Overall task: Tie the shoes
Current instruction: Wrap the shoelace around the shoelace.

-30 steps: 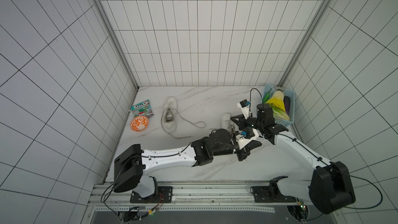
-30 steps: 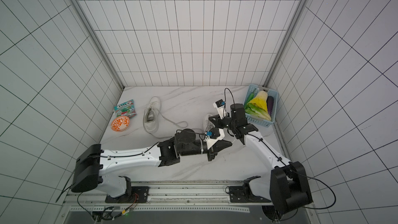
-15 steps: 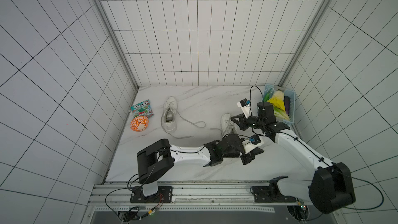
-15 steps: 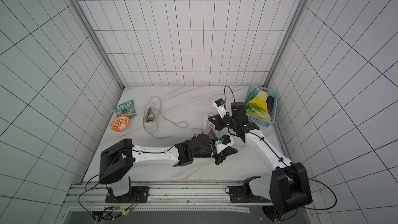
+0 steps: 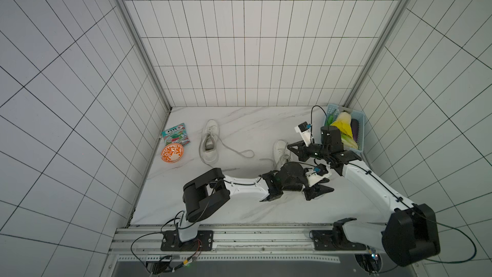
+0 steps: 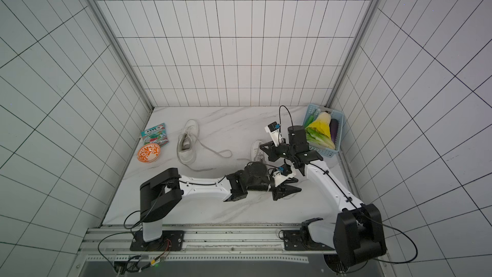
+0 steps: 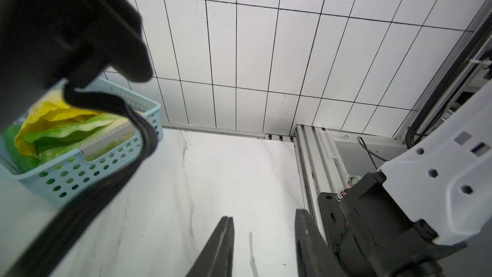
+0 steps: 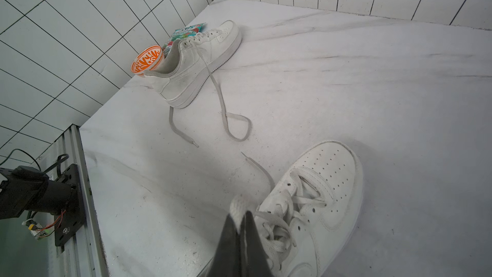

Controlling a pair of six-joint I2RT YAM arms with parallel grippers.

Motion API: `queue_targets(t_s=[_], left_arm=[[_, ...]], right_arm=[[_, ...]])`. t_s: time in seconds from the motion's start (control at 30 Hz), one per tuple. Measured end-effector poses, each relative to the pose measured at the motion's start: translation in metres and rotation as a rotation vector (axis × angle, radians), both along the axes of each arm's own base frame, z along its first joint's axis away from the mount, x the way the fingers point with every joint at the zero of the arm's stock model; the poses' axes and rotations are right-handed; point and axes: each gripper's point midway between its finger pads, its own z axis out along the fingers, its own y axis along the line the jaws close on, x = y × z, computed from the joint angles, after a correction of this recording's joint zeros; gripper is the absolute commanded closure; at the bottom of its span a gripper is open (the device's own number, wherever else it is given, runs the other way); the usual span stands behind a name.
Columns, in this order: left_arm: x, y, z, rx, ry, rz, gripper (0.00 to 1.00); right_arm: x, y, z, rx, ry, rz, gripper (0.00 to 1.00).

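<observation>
1. Pinching a fold of lace just above the nearer shoe, the right gripper is clenched on it. This seems meant to keep that strand raised and taut for knotting.
2. The left gripper is held well above the table beside the right arm, its jaws apart and grasping nothing. A thin lace tip shows between them, apparently not gripped, so the gripper is probably placed there to take up that free end.
3. The nearer shoe stands upright on the right part of the table, short of the blue basket. Both wrists partly hide it in both top views.
4. The other shoe stands well apart on the left, beside the orange bowl and the snack packet. Its laces trail loose across the marble, so it is untied and likely waits its turn.
</observation>
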Motion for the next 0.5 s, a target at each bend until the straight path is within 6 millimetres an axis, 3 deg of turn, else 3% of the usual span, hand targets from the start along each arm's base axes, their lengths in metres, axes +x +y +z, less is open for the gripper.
queue_targets(t_s=[0.17, 0.3, 0.37, 0.5], left_arm=[[-0.002, 0.009, 0.013, 0.015, -0.010, 0.005, 0.41], [0.007, 0.046, 0.042, -0.023, -0.009, 0.056, 0.41], [0.027, 0.075, 0.053, -0.046, 0.008, 0.122, 0.42], [0.095, 0.144, 0.056, -0.069, 0.073, 0.331, 0.46]], right_arm=[[-0.001, 0.000, 0.000, -0.001, -0.001, 0.005, 1.00], [-0.001, 0.000, -0.001, -0.003, -0.002, 0.010, 1.00], [-0.002, 0.000, -0.001, -0.002, -0.001, 0.013, 1.00], [-0.003, 0.001, -0.001, -0.004, 0.002, 0.020, 1.00]])
